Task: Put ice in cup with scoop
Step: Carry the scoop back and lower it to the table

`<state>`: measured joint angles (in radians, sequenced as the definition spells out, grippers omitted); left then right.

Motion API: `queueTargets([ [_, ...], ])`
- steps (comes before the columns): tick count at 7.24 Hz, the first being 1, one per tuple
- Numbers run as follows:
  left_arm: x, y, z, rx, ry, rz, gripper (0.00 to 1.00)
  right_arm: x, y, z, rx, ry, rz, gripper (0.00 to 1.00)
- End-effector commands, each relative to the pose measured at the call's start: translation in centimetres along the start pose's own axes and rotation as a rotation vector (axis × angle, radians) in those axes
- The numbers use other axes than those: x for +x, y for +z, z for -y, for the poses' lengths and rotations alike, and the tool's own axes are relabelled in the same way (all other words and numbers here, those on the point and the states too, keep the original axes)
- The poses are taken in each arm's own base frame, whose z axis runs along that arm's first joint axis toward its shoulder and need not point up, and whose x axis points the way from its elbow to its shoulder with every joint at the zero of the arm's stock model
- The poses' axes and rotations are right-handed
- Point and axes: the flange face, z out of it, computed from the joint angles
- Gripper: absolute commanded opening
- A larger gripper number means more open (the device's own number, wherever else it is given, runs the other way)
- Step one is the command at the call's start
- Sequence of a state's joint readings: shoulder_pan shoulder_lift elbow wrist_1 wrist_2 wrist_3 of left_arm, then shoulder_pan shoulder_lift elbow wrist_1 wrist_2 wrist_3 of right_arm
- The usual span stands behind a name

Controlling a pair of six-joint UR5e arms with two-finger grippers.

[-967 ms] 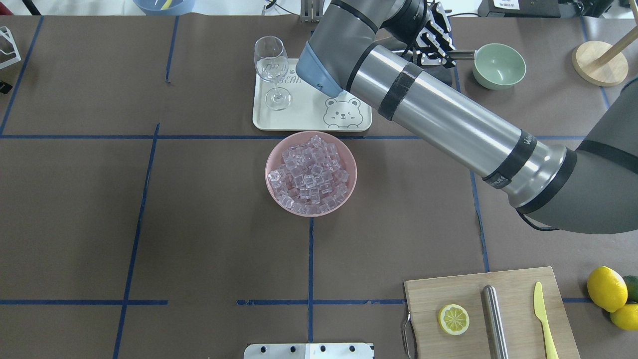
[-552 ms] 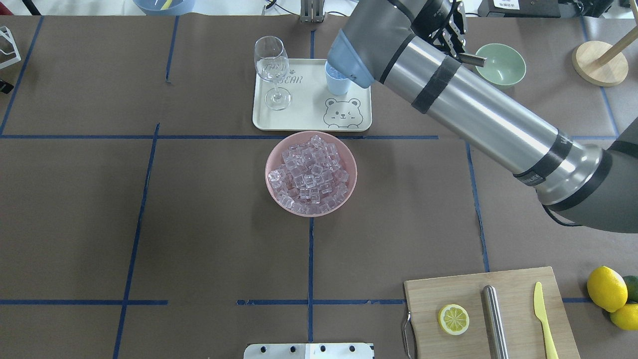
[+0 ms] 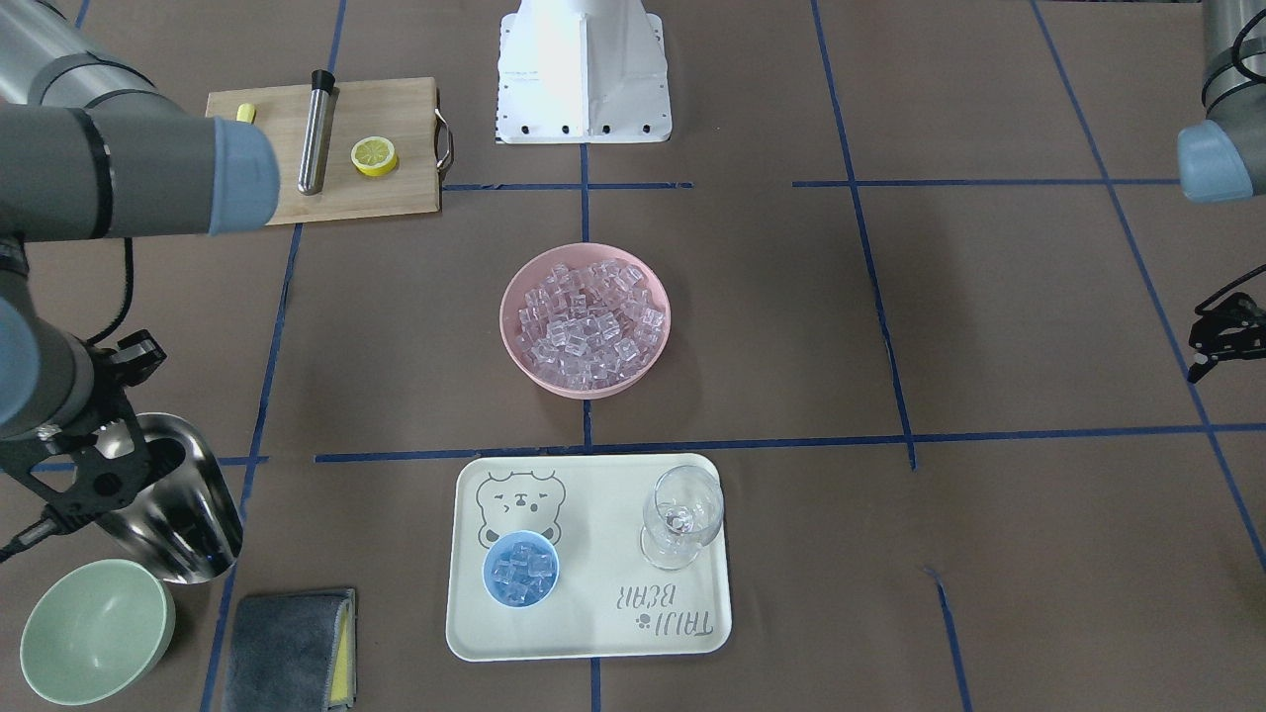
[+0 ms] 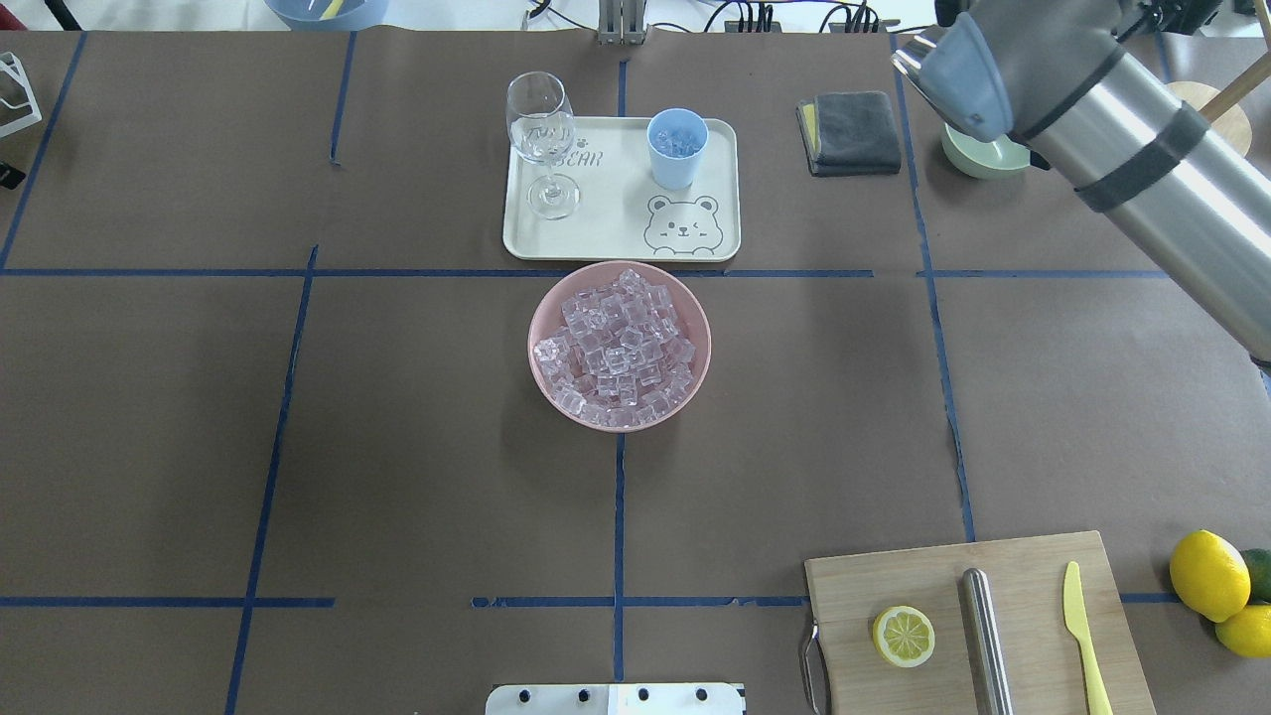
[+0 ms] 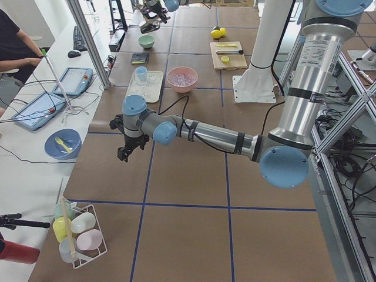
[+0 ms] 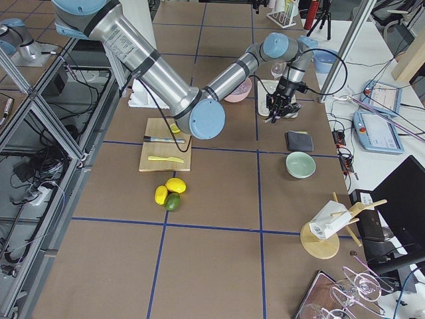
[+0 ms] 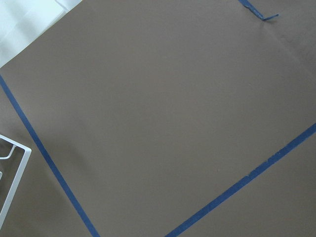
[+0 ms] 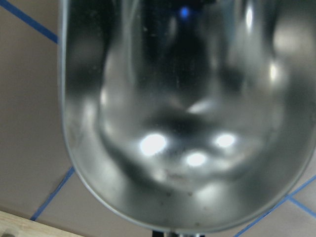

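Several glassy ice (image 4: 677, 142) cubes fill the round plastic cup (image 4: 673, 171).

I counted one cup (image 4: 677, 149) and one wine glass (image 4: 541, 139) on the tray (image 4: 606, 220). One scoop (image 3: 178, 504). Bowls on table: two, pink bowl (image 4: 546, 392) and green bowl (image 3: 94, 630). Third, blue bowl (image 4: 298, 15), sat past far edge. Ice (image 4: 618, 343): dozens of cubes in pink bowl, too many for me to tally; few more in cup. One grey cloth (image 4: 850, 132). One cutting board (image 4: 864, 581) carried one lemon half (image 4: 904, 636), one steel cylinder (image 4: 986, 641), one yellow knife (image 4: 1082, 636). Near right: two whole lemons (image 4: 1208, 574), one lime (image 4: 1259, 568).
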<state>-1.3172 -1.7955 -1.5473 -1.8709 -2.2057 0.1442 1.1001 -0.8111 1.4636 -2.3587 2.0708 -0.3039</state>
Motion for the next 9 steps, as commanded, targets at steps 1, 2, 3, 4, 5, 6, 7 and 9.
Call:
queueTargets([
  [1,-0.1,0.3,-0.5,-0.009,-0.005,-0.002,1.0,0.7,8.2,-5.9,-0.035,0.129,0.046,0.0],
  [2,-0.1,0.3,-0.5,-0.01,-0.006,-0.004,1.0,-0.7,8.6,-7.6,-0.008,0.263,0.091,0.0],
  [3,0.0,0.2,-0.4,-0.012,-0.01,-0.004,1.0,-3.8,11.5,-10.3,-0.017,0.39,0.128,0.0],
  [4,0.0,0.3,-0.4,-0.015,-0.012,-0.004,1.0,-4.5,13.4,-12.1,0.024,0.449,0.137,0.0],
  [5,-0.1,0.4,-0.6,-0.018,-0.014,-0.005,1.0,-5.2,16.6,-13.6,0.021,0.487,0.155,0.0],
  [6,-0.4,0.7,-0.8,-0.026,-0.02,-0.004,1.0,-5.7,18.5,-14.2,0.025,0.538,0.162,0.0],
  [7,-0.6,1.2,-1.1,-0.034,-0.026,-0.006,1.0,-6.5,21.7,-15.1,0.042,0.57,0.164,0.0],
  [9,-1.0,1.7,-1.5,-0.044,-0.032,-0.007,1.0,-7.4,24.2,-16.1,0.152,0.612,0.209,0.0],
])
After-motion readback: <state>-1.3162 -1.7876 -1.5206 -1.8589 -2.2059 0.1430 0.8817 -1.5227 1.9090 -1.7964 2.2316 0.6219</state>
